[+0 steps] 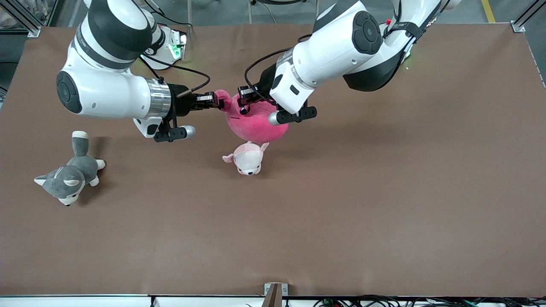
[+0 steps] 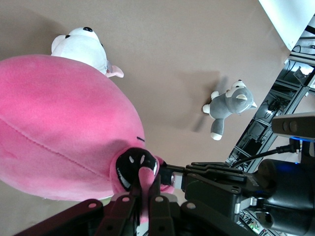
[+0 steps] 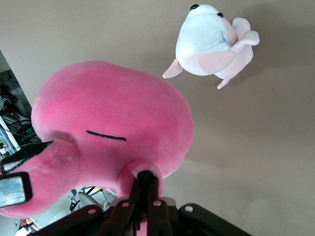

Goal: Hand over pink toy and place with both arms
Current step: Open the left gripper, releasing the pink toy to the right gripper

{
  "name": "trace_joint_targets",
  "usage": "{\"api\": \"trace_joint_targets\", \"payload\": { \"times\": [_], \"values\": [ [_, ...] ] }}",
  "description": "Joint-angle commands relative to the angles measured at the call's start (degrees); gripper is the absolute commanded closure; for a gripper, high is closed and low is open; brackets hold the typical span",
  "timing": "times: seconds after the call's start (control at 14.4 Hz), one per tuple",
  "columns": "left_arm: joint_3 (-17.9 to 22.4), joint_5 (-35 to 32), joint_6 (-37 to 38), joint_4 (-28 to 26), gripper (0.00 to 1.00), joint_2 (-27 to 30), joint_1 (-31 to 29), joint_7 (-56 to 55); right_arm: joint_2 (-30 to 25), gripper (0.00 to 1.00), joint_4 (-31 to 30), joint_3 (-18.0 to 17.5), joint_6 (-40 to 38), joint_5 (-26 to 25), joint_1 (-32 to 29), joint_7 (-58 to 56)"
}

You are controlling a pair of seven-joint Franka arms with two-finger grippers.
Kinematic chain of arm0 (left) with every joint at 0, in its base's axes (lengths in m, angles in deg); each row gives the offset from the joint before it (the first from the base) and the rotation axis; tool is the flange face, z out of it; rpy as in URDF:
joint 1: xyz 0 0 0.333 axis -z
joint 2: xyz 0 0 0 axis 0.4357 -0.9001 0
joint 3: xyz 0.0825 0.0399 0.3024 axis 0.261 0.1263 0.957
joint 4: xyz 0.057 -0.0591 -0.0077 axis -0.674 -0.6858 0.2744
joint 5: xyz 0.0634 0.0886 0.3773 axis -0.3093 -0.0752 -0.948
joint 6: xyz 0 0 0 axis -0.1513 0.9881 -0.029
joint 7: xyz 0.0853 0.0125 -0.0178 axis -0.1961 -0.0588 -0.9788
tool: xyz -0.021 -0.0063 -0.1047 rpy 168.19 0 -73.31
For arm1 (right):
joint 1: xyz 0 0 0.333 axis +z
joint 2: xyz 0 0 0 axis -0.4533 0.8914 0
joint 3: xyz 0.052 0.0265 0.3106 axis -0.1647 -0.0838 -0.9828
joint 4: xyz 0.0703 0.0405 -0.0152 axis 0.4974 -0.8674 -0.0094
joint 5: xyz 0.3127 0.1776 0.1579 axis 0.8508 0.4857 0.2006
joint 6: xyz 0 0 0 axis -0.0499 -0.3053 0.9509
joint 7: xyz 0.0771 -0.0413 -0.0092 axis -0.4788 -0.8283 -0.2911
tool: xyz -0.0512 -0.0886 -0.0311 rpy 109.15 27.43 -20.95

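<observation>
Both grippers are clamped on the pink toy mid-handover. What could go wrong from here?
1. The left gripper and right gripper each pinch only a small nub of the pink toy; a pull apart may strain the fabric or slip.
2. The puppy plush lies well below the toy, nearer the front camera, so a low carry might bump it.

Brown table (image 1: 384,192), matte and plain. Lying on it: small pale-pink-and-white puppy plush (image 1: 248,158) near the middle, and grey-and-white husky plush (image 1: 69,175) well apart, toward the right arm's end, slightly nearer the front camera.
</observation>
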Motion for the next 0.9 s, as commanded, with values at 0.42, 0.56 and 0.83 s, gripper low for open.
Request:
{"api": "trace_joint_targets", "payload": {
  "times": [0.42, 0.56, 0.83],
  "values": [
    [-0.16, 0.45, -0.45, 1.81, 0.00, -0.24, -0.29, -1.11, -0.77, 1.00, 1.48, 1.14, -5.45, 0.65, -1.15, 0.06],
    [-0.08, -0.08, -0.01, 1.81, 0.00, 0.37, -1.43, -1.02, -0.94, 1.00, 2.02, 1.14, -7.04, 0.47, -2.64, -0.12],
    [0.45, -3.22, 1.65, 1.29, 0.00, 1.34, -5.90, -1.02, -0.94, 1.00, 3.07, 1.31, -8.46, 0.03, -8.26, -3.44]
  ]
}}
